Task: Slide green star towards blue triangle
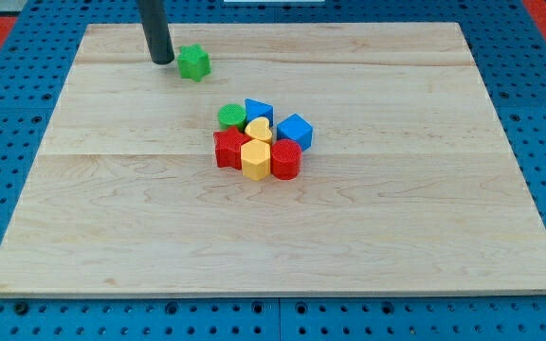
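Note:
The green star (pixel 194 62) lies alone near the view's top left of the wooden board (pixel 425 237). My tip (pixel 162 60) rests on the board just left of the star, a small gap apart. The blue triangle (pixel 258 111) sits at the top of a tight cluster of blocks in the middle of the board, below and to the right of the star.
The cluster also holds a green round block (pixel 231 117), a yellow heart (pixel 259 130), a blue cube (pixel 295 131), a red star (pixel 227 149), a yellow hexagon (pixel 255 159) and a red round block (pixel 285 159). A blue pegboard (pixel 27 114) surrounds the board.

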{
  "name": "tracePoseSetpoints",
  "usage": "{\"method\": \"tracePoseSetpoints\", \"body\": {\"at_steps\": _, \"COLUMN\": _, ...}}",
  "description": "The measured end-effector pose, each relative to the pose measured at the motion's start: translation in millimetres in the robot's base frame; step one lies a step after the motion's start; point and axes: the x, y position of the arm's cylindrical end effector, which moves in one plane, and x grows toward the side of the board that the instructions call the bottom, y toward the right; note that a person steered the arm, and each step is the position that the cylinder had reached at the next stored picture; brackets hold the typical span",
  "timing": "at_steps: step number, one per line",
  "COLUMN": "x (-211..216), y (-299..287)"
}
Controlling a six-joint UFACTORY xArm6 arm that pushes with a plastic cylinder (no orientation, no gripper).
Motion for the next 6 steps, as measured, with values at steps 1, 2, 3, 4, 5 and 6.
{"method": "tracePoseSetpoints", "body": {"at_steps": 1, "x": -6, "y": 10}}
{"method": "tracePoseSetpoints", "body": {"at_steps": 2, "x": -10, "y": 12}}
{"method": "tracePoseSetpoints", "body": {"at_steps": 3, "x": -10, "y": 27}}
{"method": "tracePoseSetpoints", "body": {"at_steps": 4, "x": -10, "y": 45}}
{"method": "tracePoseSetpoints", "body": {"at_steps": 5, "x": -10, "y": 62}}
{"method": "tracePoseSetpoints", "body": {"at_steps": 6, "x": -9, "y": 80}}
